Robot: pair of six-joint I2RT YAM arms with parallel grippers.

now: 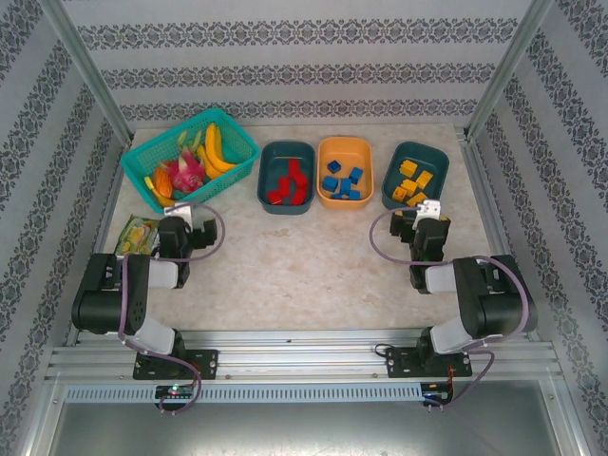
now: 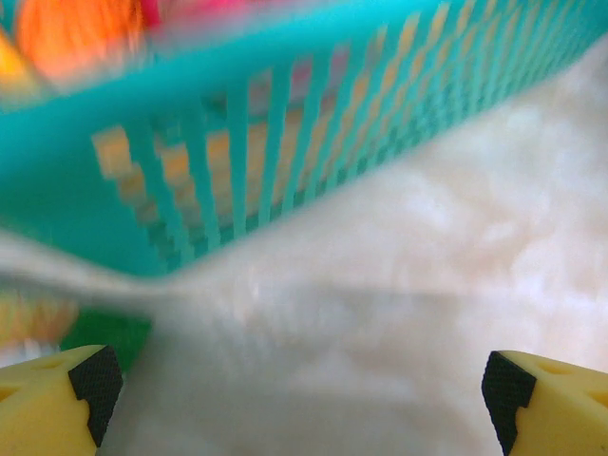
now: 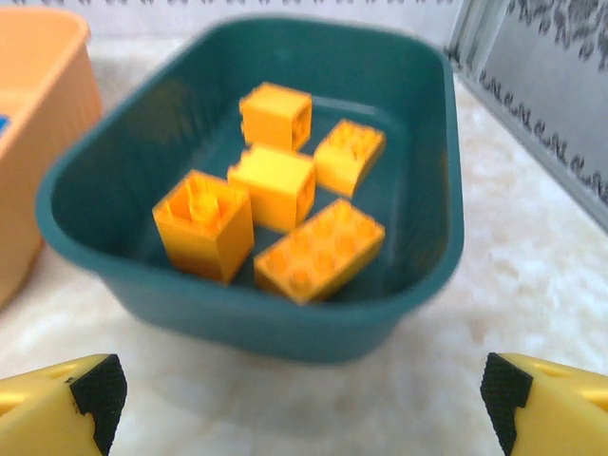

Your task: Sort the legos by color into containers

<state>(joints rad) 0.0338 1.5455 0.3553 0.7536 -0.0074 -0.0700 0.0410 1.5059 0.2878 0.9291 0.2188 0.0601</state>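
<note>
From above, your left gripper (image 1: 187, 211) is spread wide and empty, and so is your right gripper (image 1: 427, 211). 3 tubs stand in a row: the right dark tub (image 1: 418, 146) with the yellow bricks (image 1: 415, 180) sits just ahead of the right fingers. To their left come the orange tub (image 1: 344, 141) with the blue bricks (image 1: 344, 180), then the left dark tub (image 1: 285, 145) with the red bricks (image 1: 288, 182). Every brick I can see lies in a tub of its own colour, so the sort looks finished to me, and the main risk now is a careless forward move. The basket (image 1: 214, 179) of toy fruit (image 1: 195, 157) lies just ahead of the left fingers, and the snack packet (image 1: 138, 235) lies just to their left on the table (image 1: 304, 266). In the left wrist view, the basket wall stands close ahead of the open fingers (image 2: 81, 399), with nothing between them; push on and you would likely shove or tip it. A green blur under its corner may be the packet, but I cannot tell. In the right wrist view, the right dark tub stands close ahead with 5 yellow bricks inside, and the fingers (image 3: 551, 399) are wide apart with nothing between them. A forward nudge could slide that light tub, and a dip into it could scatter sorted bricks. The orange tub's side shows ahead to the left.
</note>
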